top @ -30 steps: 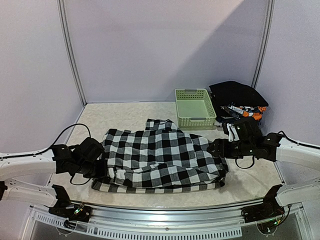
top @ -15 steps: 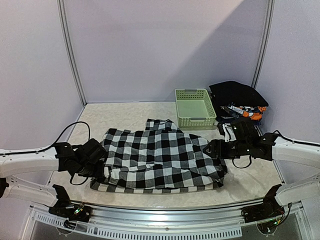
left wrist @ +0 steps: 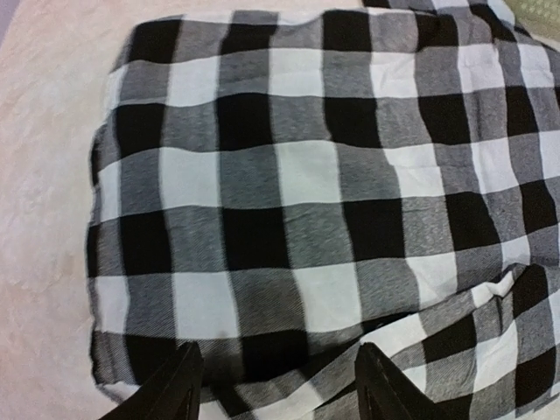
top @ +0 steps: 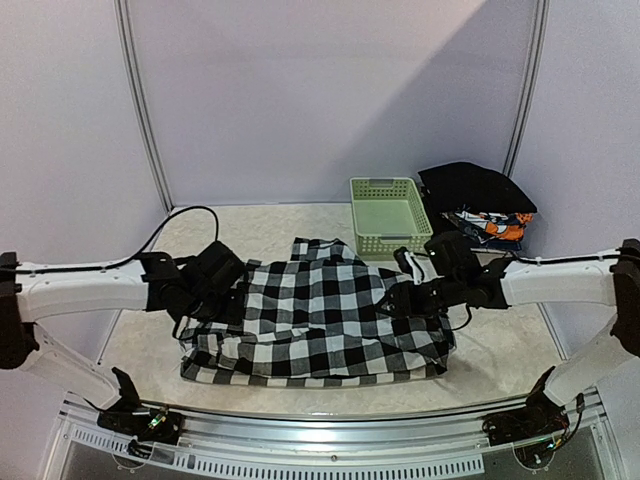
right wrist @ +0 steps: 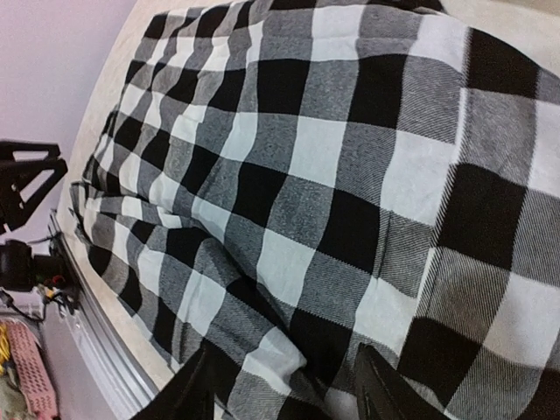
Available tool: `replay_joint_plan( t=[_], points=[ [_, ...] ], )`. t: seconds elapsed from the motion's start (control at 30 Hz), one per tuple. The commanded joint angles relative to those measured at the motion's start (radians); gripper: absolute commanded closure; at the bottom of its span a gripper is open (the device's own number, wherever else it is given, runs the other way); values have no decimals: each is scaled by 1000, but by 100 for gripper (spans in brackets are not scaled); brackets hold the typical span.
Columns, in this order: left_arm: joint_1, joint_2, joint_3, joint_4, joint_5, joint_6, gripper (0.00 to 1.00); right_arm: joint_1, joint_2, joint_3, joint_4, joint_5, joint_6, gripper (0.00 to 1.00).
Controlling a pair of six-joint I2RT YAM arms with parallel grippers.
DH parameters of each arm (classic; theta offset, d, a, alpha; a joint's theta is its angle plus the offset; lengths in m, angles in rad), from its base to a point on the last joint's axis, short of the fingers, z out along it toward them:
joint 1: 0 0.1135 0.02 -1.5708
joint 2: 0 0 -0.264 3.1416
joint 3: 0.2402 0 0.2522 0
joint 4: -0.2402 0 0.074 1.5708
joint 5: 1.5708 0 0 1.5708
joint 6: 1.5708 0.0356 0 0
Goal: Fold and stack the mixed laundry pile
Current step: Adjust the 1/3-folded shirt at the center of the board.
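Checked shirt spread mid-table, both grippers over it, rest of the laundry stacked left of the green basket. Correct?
No: the remaining laundry sits right of the green basket, per the top external view. The checked shirt is mid-table, left gripper and right gripper over it.

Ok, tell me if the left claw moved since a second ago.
Yes: the left claw moved away from the near edge and rightward, toward the green basket, over the checked shirt.

Pale lilac walls (top: 300, 90) with two thin metal uprights (top: 143, 100) close in a cream, mottled bench (top: 250, 225), with a darker shadow across the upper right of the back wall.
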Motion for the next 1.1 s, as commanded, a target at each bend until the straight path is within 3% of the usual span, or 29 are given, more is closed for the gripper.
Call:
replay_joint_plan(
  t=[0.0,0.13,0.5,0.67,0.87,0.93,1.07],
  points=[
    [-5,170,54,172,122,97,41,10,115,49,-7,-16,-8,50],
    [-13,298,58,241,181,85,44,16,184,32,-56,40,21,55],
    [-111,424,-27,342,206,-16,46,28,155,-127,-72,173,110,57],
    [-208,441,-27,273,198,-94,46,58,99,-195,-119,223,174,57],
    [-331,388,29,132,164,-149,45,116,-76,-224,-240,268,237,57],
    [-330,361,62,97,110,-102,41,114,-153,-188,-264,297,218,51],
    [-307,335,166,15,-14,-2,21,107,-210,-51,-328,427,141,21]
  ],
)
